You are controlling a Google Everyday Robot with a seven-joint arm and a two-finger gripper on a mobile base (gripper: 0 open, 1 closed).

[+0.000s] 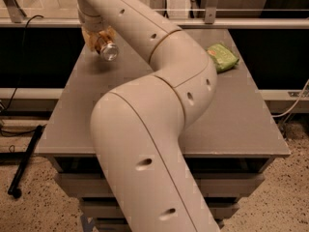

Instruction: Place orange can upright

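We see a grey table (241, 124) on speckled floor (43, 202), a pale rail (260, 23) along the top, and a black pole (27, 159) at lower left (the pincer (99, 36) hangs upper left).
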